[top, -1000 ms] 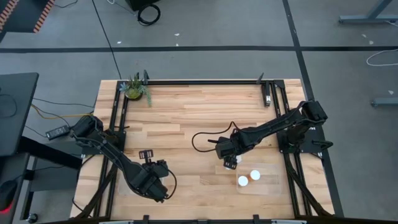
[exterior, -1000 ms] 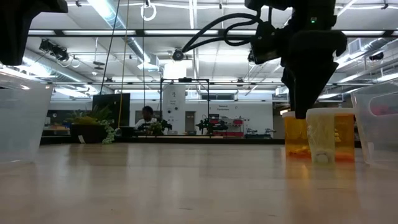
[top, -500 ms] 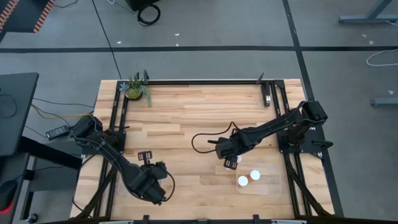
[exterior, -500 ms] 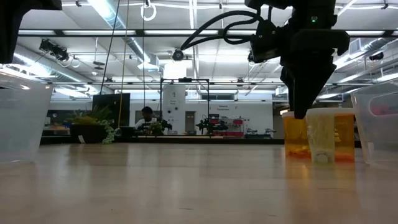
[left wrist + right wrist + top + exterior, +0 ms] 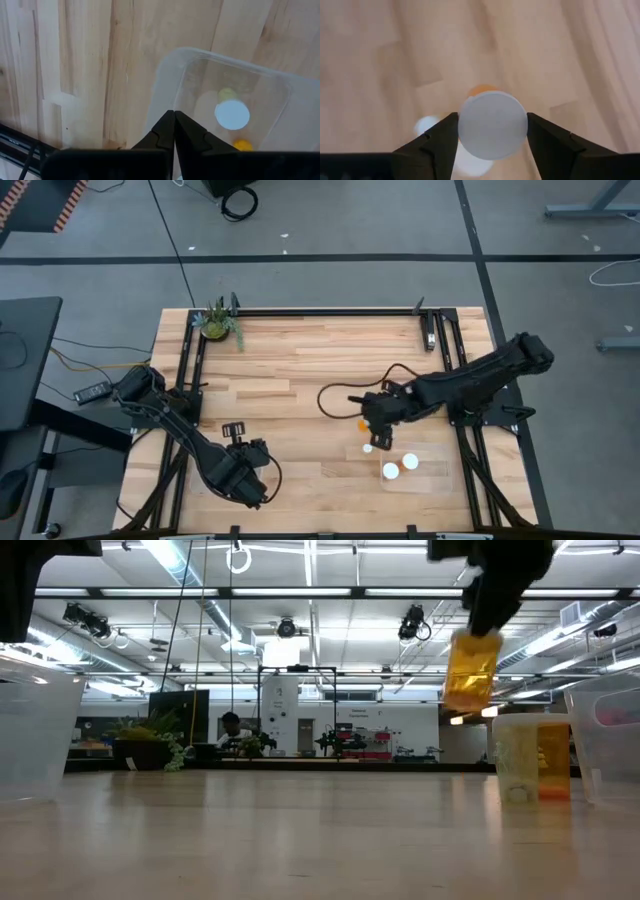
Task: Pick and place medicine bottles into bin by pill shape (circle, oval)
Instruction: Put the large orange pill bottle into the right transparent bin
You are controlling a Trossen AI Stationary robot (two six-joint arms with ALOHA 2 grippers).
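Near the front edge, left gripper (image 5: 243,485) pressed together above a clear bin (image 5: 280,95) holding one white-capped bottle (image 5: 232,113). Further right, two medicine bottles (image 5: 400,466) standing by another clear bin (image 5: 447,480). Beyond them, right gripper (image 5: 492,132) pinching an orange bottle (image 5: 470,670), lifted off the table (image 5: 300,370)

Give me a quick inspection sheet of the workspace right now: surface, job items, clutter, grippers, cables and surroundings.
Surface: wooden table, bare in the middle.
Job's things: orange bottle lifted off the table; two white-capped bottles by the clear bin; another bottle in the left bin.
Clutter: small plant at a back corner.
Grippers: right gripper shut on the lifted bottle; left gripper shut, above its bin.
Cables: black cable looped on the table.
Surroundings: workshop; person seated far behind.
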